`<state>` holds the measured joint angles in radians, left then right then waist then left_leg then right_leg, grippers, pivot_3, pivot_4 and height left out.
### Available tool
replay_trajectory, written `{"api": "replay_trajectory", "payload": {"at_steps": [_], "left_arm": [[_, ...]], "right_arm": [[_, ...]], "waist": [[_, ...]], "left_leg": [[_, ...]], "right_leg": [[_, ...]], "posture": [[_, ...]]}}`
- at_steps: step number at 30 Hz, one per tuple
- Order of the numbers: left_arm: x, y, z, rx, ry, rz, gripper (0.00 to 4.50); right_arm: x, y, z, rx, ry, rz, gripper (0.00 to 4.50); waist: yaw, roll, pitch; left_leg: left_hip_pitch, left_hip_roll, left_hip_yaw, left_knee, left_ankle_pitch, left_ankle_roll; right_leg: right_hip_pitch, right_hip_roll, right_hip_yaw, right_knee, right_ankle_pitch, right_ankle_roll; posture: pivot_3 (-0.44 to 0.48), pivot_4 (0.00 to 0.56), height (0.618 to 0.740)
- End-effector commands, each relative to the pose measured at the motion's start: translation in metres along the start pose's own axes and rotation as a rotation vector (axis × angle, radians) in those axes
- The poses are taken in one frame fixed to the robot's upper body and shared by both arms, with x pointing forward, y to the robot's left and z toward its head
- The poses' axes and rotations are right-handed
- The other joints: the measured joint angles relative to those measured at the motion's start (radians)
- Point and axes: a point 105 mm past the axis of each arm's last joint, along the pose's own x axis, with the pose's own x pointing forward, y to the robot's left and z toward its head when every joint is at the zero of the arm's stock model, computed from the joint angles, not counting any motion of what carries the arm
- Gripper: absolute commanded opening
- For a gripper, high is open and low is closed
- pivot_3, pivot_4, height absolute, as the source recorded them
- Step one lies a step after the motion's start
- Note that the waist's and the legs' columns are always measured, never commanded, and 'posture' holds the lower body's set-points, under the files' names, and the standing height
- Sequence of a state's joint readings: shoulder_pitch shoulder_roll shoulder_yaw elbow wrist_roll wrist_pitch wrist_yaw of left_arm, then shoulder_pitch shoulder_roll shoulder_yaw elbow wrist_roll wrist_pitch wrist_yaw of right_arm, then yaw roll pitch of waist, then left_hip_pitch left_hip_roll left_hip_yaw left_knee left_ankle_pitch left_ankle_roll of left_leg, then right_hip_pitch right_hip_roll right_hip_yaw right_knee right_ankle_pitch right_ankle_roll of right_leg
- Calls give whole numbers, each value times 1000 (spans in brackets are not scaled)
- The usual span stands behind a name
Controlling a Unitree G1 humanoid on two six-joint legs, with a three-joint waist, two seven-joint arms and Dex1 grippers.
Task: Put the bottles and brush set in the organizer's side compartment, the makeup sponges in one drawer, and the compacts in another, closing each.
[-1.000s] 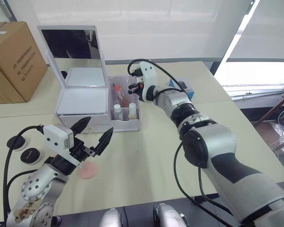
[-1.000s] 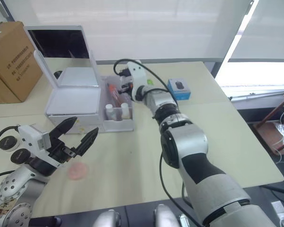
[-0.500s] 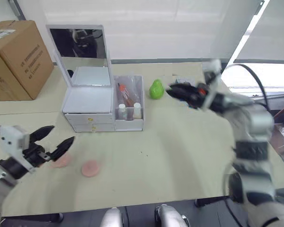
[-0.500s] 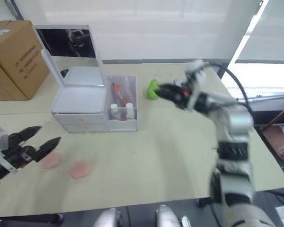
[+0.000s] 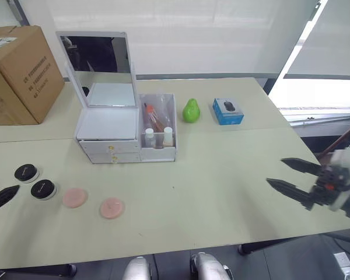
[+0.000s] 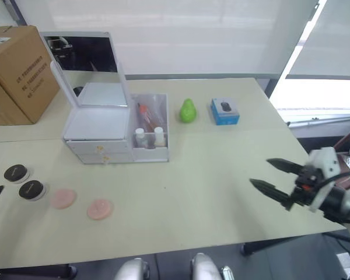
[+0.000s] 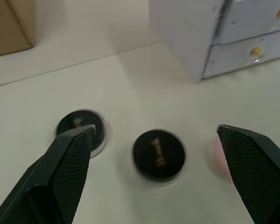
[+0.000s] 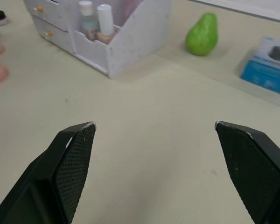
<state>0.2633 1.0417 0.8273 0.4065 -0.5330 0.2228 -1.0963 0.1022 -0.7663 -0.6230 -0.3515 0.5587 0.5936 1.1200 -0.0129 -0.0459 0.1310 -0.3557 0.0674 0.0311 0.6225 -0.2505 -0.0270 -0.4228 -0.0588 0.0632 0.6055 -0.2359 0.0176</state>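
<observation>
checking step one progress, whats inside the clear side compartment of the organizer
Inside the side compartment stand two small white-capped bottles at the front; behind them leans something red and orange, likely the brush set. The frosted front wall hides the bottles' lower parts.

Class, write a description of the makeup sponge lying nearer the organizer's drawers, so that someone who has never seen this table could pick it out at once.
Find the white organizer with the upright mirror on the cream table. In front of its drawers lies a row of four round things: two black compacts, then two flat pink discs. The makeup sponge you want is the pink disc next to the compacts; the other pink sponge lies at the row's end, farthest from them.
</observation>
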Motion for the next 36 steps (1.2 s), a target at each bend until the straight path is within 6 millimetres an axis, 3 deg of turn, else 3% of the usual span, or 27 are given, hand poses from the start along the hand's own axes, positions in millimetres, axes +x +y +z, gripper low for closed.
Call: {"api": "replay_trajectory", "payload": {"at_steps": [1,13,18,26,31,34,36], "left_arm": [[-9,15,16,57,-47,35,4500],[-13,11,14,76,-46,25,4500],[-10,-6,6,63,-66,15,4500],[21,-98,0,-29,-301,62,4500],[45,-153,15,-49,-453,200,4500],[66,-200,31,-50,-531,222,4500],[80,-212,35,21,-515,275,4500]], "right_arm": [[-2,0,10,-101,-21,23,4457],[13,8,6,-97,-30,63,4457],[33,21,19,-71,-95,106,4457],[100,71,61,-63,-250,295,4457],[127,97,83,-93,-312,438,4457],[140,111,89,-112,-323,512,4457],[146,118,88,-123,-317,551,4457]], "waist": [[0,0,0],[0,-3,-2],[0,-3,-2],[0,-7,-3],[15,-10,-5],[20,-9,-5],[23,-10,-6]], "left_leg": [[0,0,1,0,0,0],[2,1,4,-10,0,0],[2,1,5,-10,0,0],[2,1,5,-9,1,2],[0,0,4,-6,4,7],[-1,0,3,2,4,7],[0,0,2,5,4,7]], "right_leg": [[0,-1,-2,-1,0,0],[0,-2,-3,-4,1,1],[0,-2,-3,-4,1,1],[3,-1,0,-4,3,5],[6,-1,1,-4,6,7],[13,0,2,-5,7,9],[16,0,1,-5,7,10]], "posture": [[0,150,733],[0,150,733],[0,150,733],[0,150,733],[0,150,733],[0,150,733],[0,150,733]]}}
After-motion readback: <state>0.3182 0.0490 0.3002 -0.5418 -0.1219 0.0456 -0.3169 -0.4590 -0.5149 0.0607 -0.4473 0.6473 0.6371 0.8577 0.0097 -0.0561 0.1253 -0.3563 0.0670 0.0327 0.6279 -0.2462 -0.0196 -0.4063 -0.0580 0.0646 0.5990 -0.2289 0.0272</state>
